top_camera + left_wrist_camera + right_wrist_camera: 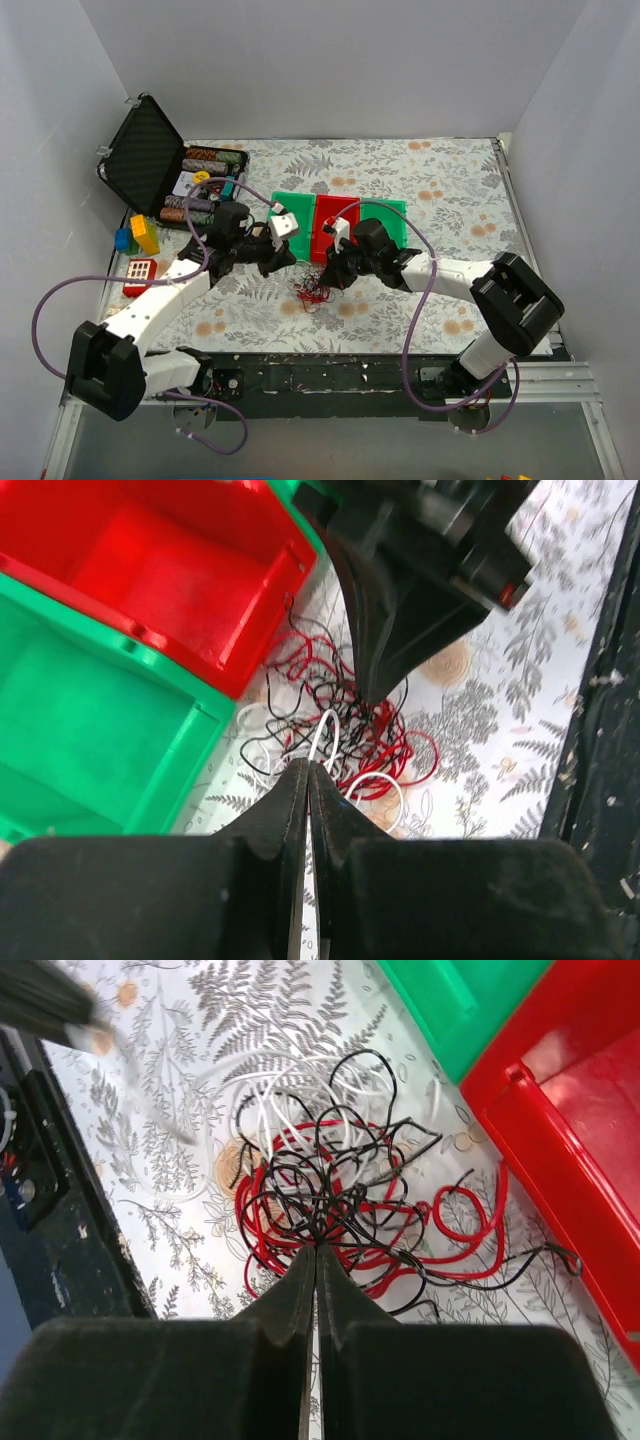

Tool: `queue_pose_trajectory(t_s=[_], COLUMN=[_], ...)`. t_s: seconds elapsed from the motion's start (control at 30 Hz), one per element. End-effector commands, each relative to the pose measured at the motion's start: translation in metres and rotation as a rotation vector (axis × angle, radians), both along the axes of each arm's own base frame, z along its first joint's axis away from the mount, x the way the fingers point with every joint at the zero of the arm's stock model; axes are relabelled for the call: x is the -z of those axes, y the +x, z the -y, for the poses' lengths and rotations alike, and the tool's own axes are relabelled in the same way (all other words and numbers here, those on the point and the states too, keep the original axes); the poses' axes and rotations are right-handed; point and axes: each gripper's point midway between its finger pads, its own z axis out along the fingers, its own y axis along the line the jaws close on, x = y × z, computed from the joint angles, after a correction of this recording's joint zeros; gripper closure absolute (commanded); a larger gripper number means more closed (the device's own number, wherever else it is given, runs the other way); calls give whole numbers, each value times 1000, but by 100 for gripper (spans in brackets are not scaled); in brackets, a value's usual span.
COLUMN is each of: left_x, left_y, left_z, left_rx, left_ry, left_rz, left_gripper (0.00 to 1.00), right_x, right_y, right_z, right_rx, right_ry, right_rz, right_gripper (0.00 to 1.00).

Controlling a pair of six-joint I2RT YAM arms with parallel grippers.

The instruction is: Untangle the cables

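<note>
The cables [312,293] are a small tangle of thin red, black and white loops on the floral cloth, just in front of the bins. My left gripper [308,766] is shut, and a white loop [326,728] of the tangle comes out of its tips. My right gripper [315,1247] is shut, with its tips at a knot of black strands at the heart of the cables [300,1175]. From above, the left gripper [291,267] and the right gripper [326,279] meet over the tangle from either side. The right fingers [380,650] point down into the cables [395,750].
A green bin [292,213], a red bin [334,218] and another green bin [388,212] stand just behind the tangle. An open black case of poker chips [160,165] and coloured toy blocks [140,238] sit at the back left. The black front rail [330,370] lies close.
</note>
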Motion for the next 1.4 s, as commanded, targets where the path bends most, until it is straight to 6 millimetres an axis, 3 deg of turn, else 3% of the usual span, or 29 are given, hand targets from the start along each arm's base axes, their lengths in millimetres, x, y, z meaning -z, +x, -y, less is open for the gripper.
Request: queue_pose_trajectory(t_s=[0.0, 0.27, 0.57, 0.83, 1.23, 1.3, 1.37], left_x=[-66, -165, -316, -450, -563, -566, -556], left_y=[-2, -2, 9, -4, -40, -46, -51], left_z=[7, 0, -25, -52, -64, -58, -49], left_rx=[-44, -137, -311, -400, -336, -284, -223], left_ry=[-126, -257, -468, -687, -884, -876, -858], left_rz=[45, 182, 517, 819, 1022, 1018, 999], left_gripper=[100, 100, 100, 100, 100, 100, 100], right_x=[5, 31, 46, 69, 83, 64, 22], right_y=[3, -19, -39, -56, -76, -64, -44], right_z=[15, 53, 86, 107, 129, 125, 110], right_rx=[56, 148, 234, 274, 274, 303, 337], right_ry=[-65, -192, -336, -468, -562, -527, -408], right_rz=[52, 49, 19, -36, -89, -30, 74], right_gripper=[99, 99, 99, 99, 99, 99, 94])
